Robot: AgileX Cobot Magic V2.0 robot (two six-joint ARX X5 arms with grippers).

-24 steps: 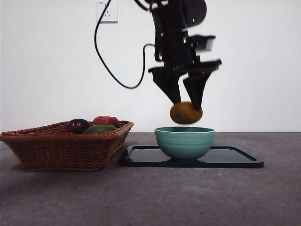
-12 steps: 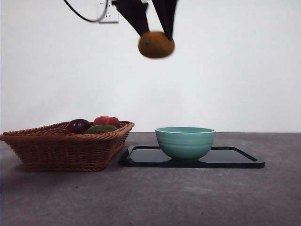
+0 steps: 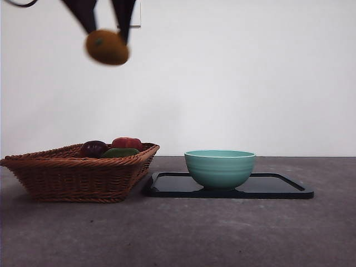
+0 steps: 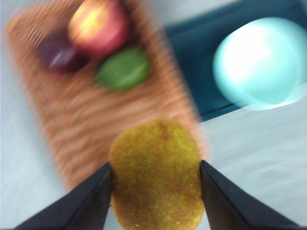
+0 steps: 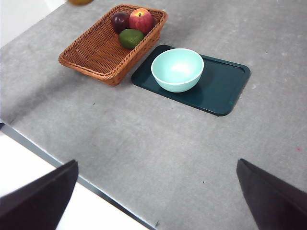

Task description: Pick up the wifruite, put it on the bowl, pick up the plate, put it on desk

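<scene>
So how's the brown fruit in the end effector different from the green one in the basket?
The wifruite is dull orange-brown with rough skin; the green fruit is smooth and glossy. The wifruite hangs high in the air, clamped between the left end effector's jaws, while the green fruit lies in the wicker basket beside a red fruit and a dark purple fruit. Both are small and rounded, smaller than the bowl.

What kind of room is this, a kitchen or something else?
Probably a robot test lab, not a kitchen: a bare white wall, a plain grey desk, and a black robot hand holding a rough orange-brown fruit high above a brown wicker basket.
</scene>
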